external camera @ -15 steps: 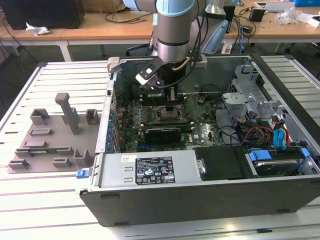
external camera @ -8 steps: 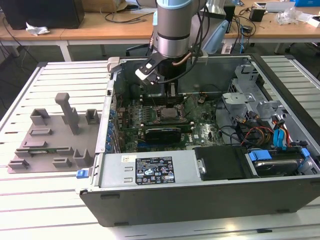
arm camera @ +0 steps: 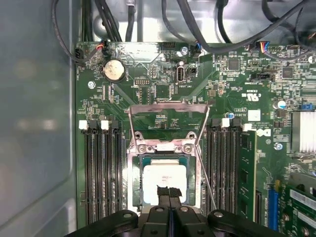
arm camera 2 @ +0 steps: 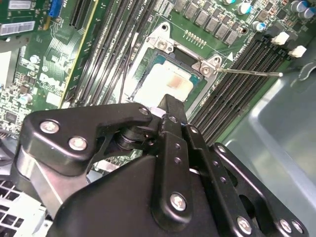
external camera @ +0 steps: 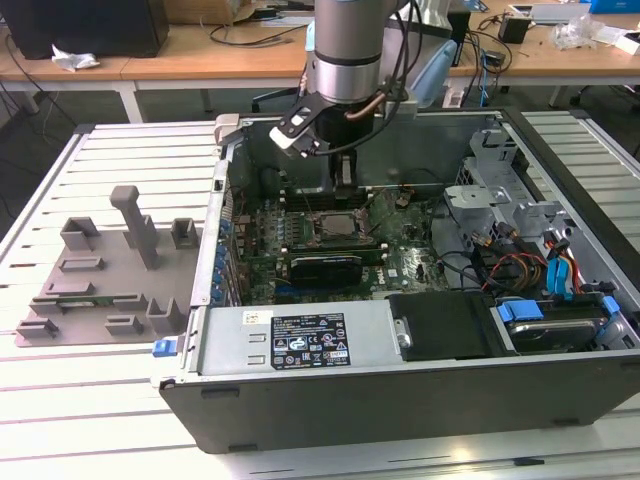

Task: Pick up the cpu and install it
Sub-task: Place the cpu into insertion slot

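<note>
Sitting in mobo socket (arm camera: 134, 173), cpu (arm camera: 165, 173) just under closed jaws

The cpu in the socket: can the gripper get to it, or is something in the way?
Probably yes. The gripper sits right above the cpu, and the socket's metal cover is flipped open, so nothing seems to block it.

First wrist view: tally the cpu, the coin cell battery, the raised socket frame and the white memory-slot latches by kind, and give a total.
cpu: 1
coin cell battery: 1
raised socket frame: 1
white memory-slot latches: 4
Total: 7
</note>
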Controlling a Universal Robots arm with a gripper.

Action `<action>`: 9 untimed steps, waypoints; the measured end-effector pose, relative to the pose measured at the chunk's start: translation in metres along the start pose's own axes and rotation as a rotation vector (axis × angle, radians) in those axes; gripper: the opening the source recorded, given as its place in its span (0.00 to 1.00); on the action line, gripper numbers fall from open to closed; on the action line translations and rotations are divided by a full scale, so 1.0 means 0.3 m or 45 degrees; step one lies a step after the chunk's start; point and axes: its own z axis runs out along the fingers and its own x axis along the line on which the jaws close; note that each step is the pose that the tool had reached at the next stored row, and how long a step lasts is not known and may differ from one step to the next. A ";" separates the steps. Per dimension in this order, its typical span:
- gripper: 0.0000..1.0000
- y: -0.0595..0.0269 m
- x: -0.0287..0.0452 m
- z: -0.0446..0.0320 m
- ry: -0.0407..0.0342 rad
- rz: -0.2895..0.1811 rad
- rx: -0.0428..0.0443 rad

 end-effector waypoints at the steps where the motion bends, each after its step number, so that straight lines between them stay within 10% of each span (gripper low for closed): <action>1: 0.11 0.000 0.000 -0.007 -0.0019 0.000 0.000; 9: 0.11 0.000 0.001 -0.024 -0.0077 0.000 0.000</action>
